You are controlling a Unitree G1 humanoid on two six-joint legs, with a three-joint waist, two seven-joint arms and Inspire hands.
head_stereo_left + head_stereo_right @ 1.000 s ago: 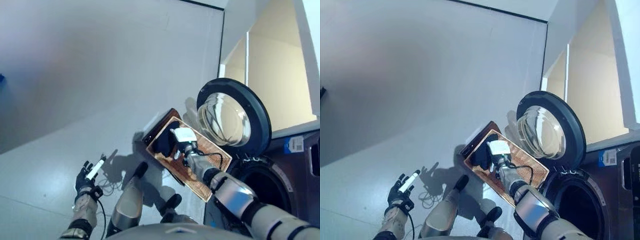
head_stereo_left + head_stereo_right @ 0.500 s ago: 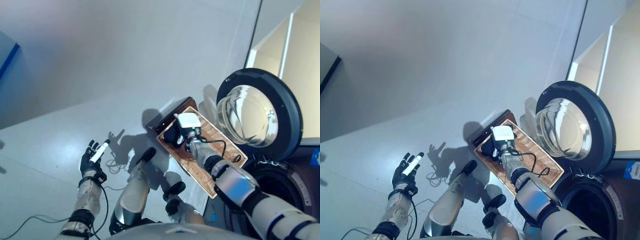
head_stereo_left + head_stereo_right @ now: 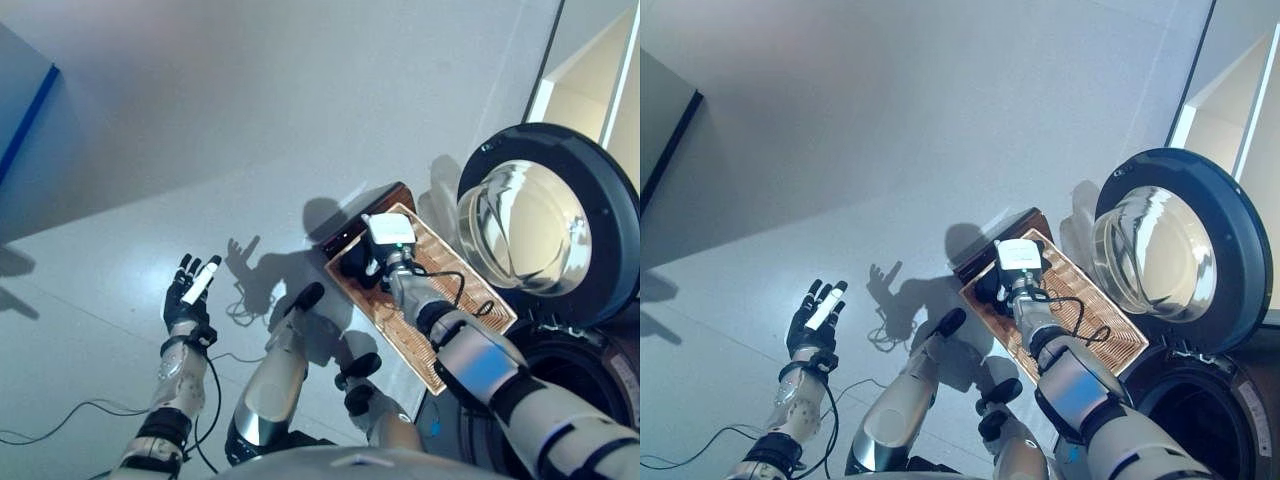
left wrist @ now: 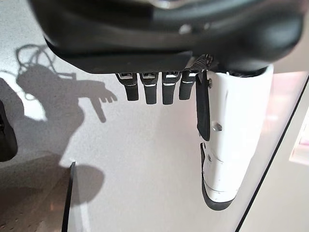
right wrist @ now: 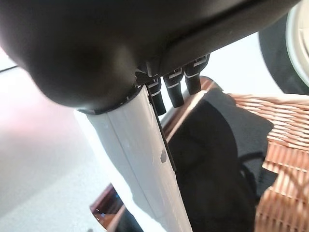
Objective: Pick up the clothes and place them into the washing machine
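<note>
A dark cloth (image 3: 353, 268) lies at the far-left end of the shallow wicker basket (image 3: 405, 322), which rests on a dark brown box (image 3: 366, 214). My right hand (image 3: 380, 261) hovers just over that cloth. Its fingers (image 5: 175, 93) are straight and hold nothing, with the cloth (image 5: 217, 150) below them in the right wrist view. My left hand (image 3: 188, 300) is held out over the floor to the left, open and empty, its fingers (image 4: 149, 89) straight. The washing machine's drum opening (image 3: 592, 385) sits at the right.
The machine's round door (image 3: 545, 225) stands open beside the right side of the basket. Grey floor (image 3: 200, 150) stretches out to the left and beyond the box. A dark blue-edged panel (image 3: 25, 100) stands at the far left.
The camera has shifted, so the whole scene sits further right. My right hand stays over the dark cloth. My left hand stays open, held out to the left.
</note>
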